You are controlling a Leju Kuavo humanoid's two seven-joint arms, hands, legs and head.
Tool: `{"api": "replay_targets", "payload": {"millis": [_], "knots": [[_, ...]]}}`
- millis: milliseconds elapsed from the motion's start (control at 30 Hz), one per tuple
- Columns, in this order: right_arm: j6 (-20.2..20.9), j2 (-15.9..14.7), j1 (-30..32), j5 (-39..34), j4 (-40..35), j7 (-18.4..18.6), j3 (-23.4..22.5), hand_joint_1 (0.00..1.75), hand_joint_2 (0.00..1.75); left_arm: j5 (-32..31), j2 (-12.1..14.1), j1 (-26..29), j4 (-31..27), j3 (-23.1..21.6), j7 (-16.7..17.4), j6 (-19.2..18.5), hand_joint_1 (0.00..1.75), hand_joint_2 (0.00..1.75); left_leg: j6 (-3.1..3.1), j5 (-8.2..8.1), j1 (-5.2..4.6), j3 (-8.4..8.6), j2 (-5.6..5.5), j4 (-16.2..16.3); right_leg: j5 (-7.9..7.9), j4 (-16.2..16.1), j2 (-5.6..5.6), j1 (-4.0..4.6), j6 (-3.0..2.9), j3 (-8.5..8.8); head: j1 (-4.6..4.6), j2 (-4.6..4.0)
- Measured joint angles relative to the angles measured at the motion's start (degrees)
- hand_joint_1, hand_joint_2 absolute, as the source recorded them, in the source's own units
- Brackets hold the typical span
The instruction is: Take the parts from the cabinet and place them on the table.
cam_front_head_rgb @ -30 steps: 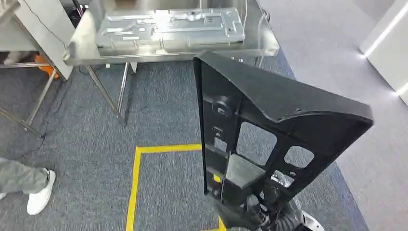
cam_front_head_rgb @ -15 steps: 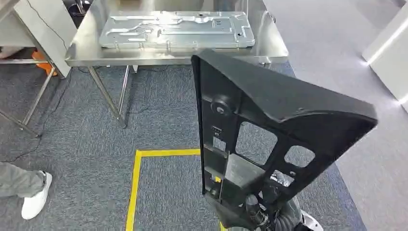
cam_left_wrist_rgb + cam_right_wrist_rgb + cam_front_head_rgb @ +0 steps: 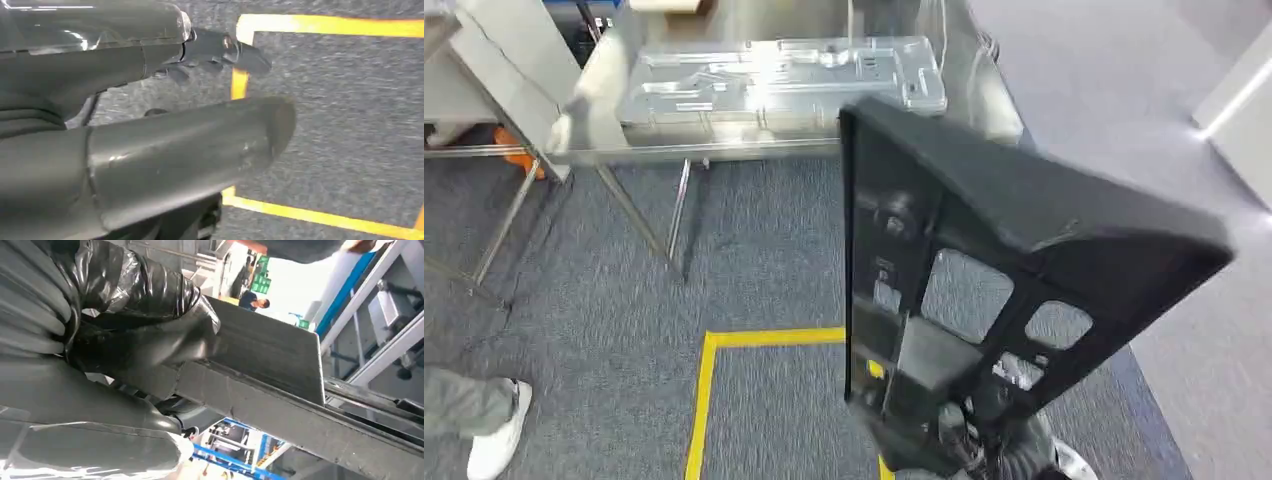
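The framed part (image 3: 984, 260) stands up over the floor in the right hand (image 3: 984, 440), in front of the surface (image 3: 984, 95). A metal plate (image 3: 774, 75) lies on that surface. A person's shoe (image 3: 496, 440) is far left.

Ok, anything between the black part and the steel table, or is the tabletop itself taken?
No obstacle shows on the carpet between the black part, held by the right hand, and the steel table. A stamped metal panel already covers part of the tabletop.
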Motion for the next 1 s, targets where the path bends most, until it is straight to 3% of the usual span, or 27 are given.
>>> {"api": "replay_targets", "payload": {"millis": [33,67,100,133,200,233,267,300,333,400,433,467,533,567,600,633,700,733,767,800,867,900,933,1000], "knots": [[-0.02,0.0,0.15,0.0,0.0,0.0,0.0,1.75,1.75,-0.02,0.04,0.18,0.0,0.0,0.0,0.07,0.0,0.0,0.02,-2.15,-0.02,-2.93,0.0,3.73,-0.52,0.0,0.05,0.12,-0.1,0.41,-0.02,0.0],[-0.04,0.0,0.27,0.0,0.0,-0.04,0.0,1.75,1.75,-0.11,0.09,0.45,0.0,0.0,0.09,0.15,0.0,0.0,0.14,-2.27,-0.02,-4.35,0.0,4.62,-0.98,0.0,0.13,0.22,-0.08,1.02,-0.02,0.0],[-0.04,0.0,0.36,0.02,0.0,-0.07,0.0,1.75,1.75,-0.11,0.13,0.61,0.0,0.02,0.2,0.24,0.0,0.0,0.28,-0.92,-0.03,-4.59,0.0,3.08,-1.56,0.0,0.26,0.3,-0.03,1.83,0.0,0.0],[-0.07,0.0,0.5,0.02,0.0,-0.13,0.0,1.75,1.75,-0.11,0.17,0.65,0.0,0.04,0.37,0.53,0.0,0.0,0.56,1.53,-0.1,-3.96,0.01,-0.29,-2.16,-0.07,0.26,0.35,0.05,2.8,-0.02,0.0],[-0.2,0.0,0.64,0.02,-0.02,-0.33,-0.02,1.75,1.75,-0.11,0.55,0.82,0.0,0.13,0.46,1.1,0.0,0.0,1.08,9.54,-0.49,-1.69,0.09,-9.85,-3.34,-0.5,0.12,0.42,0.29,4.56,0.0,0.0],[-0.24,0.0,0.75,0.04,-0.02,-0.46,-0.07,1.75,1.75,-0.13,0.88,0.87,0.0,0.18,0.53,1.31,0.0,0.0,1.34,9.46,-0.9,-2.05,0.13,-9.59,-3.7,-0.57,0.16,0.51,0.58,5.33,0.06,0.0],[-0.24,0.0,0.96,0.11,-0.13,-0.7,-0.15,1.75,1.75,-0.17,1.05,0.83,0.0,0.24,0.63,1.51,0.0,0.0,1.57,8.73,-1.01,-2.03,0.15,-10.4,-4.01,-0.54,0.38,0.38,1.03,5.05,-0.05,0.0],[-0.24,0.0,1.25,0.2,-0.35,-0.89,-0.24,1.75,1.75,-0.09,1.31,0.99,-0.04,0.33,0.72,1.83,0.0,0.0,2.06,9.64,-1.11,-1.74,0.13,-10.42,-4.36,-0.74,0.41,0.37,1.46,5.06,-0.05,0.0],[-0.22,0.0,1.46,0.31,-0.5,-0.98,-0.42,1.75,1.75,0.07,1.88,1.09,-0.07,0.53,0.81,2.01,0.0,0.0,2.46,9.57,-0.89,-1.87,0.1,-10.68,-4.03,-0.01,0.4,0.44,1.64,5.43,-0.02,0.0],[-0.28,0.0,1.57,0.37,-0.98,-1.29,-0.96,1.75,1.75,0.24,2.3,1.16,-0.09,1.0,1.09,2.38,0.0,0.0,3.01,9.6,-0.46,-0.43,0.06,-11.21,-4.7,1.28,0.34,0.29,2.3,5.35,-0.05,0.0],[-0.26,0.0,1.61,0.46,-1.29,-1.53,-1.35,1.75,1.75,0.24,2.82,1.14,-0.11,1.16,1.22,2.6,0.0,0.0,3.4,9.35,-0.44,-0.14,0.02,-11.26,-5.74,4.04,0.32,0.27,2.75,4.03,0.0,0.0],[-0.26,0.0,1.7,0.46,-1.53,-1.68,-1.66,1.75,1.75,0.24,3.14,1.15,-0.11,1.22,1.37,2.71,0.0,0.0,3.7,9.1,-0.44,-0.03,0.02,-11.25,-7.42,8.03,0.32,0.03,3.08,1.54,-0.03,0.0],[-0.26,0.0,2.04,0.46,-1.57,-1.88,-2.1,1.75,1.75,0.22,3.61,1.28,-0.11,1.4,1.57,3.04,0.0,0.0,3.71,8.48,-0.44,0.38,0.01,-11.25,-11.02,16.57,0.32,-0.5,3.78,-4.45,-0.02,0.0],[-0.26,0.0,2.25,0.48,-1.57,-1.92,-2.3,1.75,1.75,0.2,3.96,1.35,-0.11,1.57,1.66,3.08,0.0,0.0,3.6,8.04,-0.38,0.8,-0.07,-11.24,-11.35,18.36,0.31,-0.74,4.0,-6.4,-0.02,0.0],[-0.26,0.0,2.38,0.52,-1.57,-1.95,-2.49,1.75,1.75,0.2,4.07,1.54,-0.11,1.64,1.68,3.13,0.0,0.0,3.46,7.54,-0.34,1.47,-0.12,-11.24,-9.99,17.5,0.29,-0.99,4.14,-7.01,-0.02,0.0],[-0.24,0.0,2.42,0.55,-1.57,-1.99,-2.56,1.75,1.75,0.2,4.22,1.65,-0.11,1.68,1.75,3.21,0.0,0.0,3.29,6.98,-0.3,2.33,-0.16,-11.25,-7.05,14.24,0.27,-1.12,4.03,-6.38,-0.02,0.0],[-0.17,0.0,2.44,0.68,-1.57,-2.01,-2.73,1.75,1.75,0.2,4.28,1.62,-0.11,1.75,1.81,3.24,0.0,0.0,2.81,5.93,-0.2,3.9,-0.24,-11.41,0.35,4.67,0.25,-1.01,3.65,-3.53,-0.02,0.0],[-0.15,0.0,2.47,0.74,-1.57,-2.05,-2.91,1.75,1.75,0.2,4.26,1.5,-0.11,1.84,1.81,3.24,0.0,0.0,2.56,5.62,-0.1,4.36,-0.18,-11.5,1.41,2.57,0.25,-0.78,3.19,-3.19,-0.02,0.0],[-0.15,0.02,2.47,0.79,-1.6,-2.05,-2.99,1.75,1.75,0.06,4.24,1.39,-0.11,1.97,1.84,3.19,0.0,0.0,2.16,5.46,-0.16,4.39,-0.39,-11.75,-0.2,1.78,0.11,-0.3,2.77,-3.25,0.06,0.0],[-0.13,0.07,2.46,0.81,-1.66,-2.05,-3.06,1.75,1.75,0.07,4.24,1.33,-0.11,2.03,1.88,3.19,0.0,0.0,1.68,5.33,-0.08,4.1,-0.31,-12.33,0.53,1.79,0.2,-0.18,2.24,-3.01,-0.02,0.0],[-0.02,0.04,2.55,0.81,-1.75,-2.05,-3.26,1.75,1.75,-0.02,4.15,1.38,-0.11,2.1,1.81,3.17,0.0,0.0,0.87,6.11,-0.28,5.39,-0.16,-12.01,0.9,0.75,0.35,-0.24,1.43,-2.28,0.0,0.0],[0.04,0.07,2.61,0.83,-1.77,-2.03,-3.37,1.75,1.75,-0.15,4.15,1.26,-0.11,2.14,1.79,3.19,0.0,0.0,0.85,5.32,-0.12,5.25,-0.01,-11.52,1.1,-0.1,0.31,-0.84,1.17,-1.12,-0.02,0.0],[0.04,0.11,2.48,0.81,-1.79,-1.99,-3.39,1.75,1.75,-0.18,4.11,1.21,-0.11,2.16,1.66,3.17,0.0,0.0,0.78,4.34,-0.14,4.78,0.03,-9.82,0.92,-0.38,0.2,-0.8,0.84,-0.41,0.02,0.0],[0.04,0.17,2.34,0.81,-1.9,-2.01,-3.41,1.75,1.75,-0.26,4.07,0.88,-0.11,2.27,1.6,3.17,0.0,0.0,0.27,0.29,0.01,-0.1,0.02,-1.5,0.42,-0.43,0.07,-0.66,0.42,-0.07,0.0,0.0]]}}
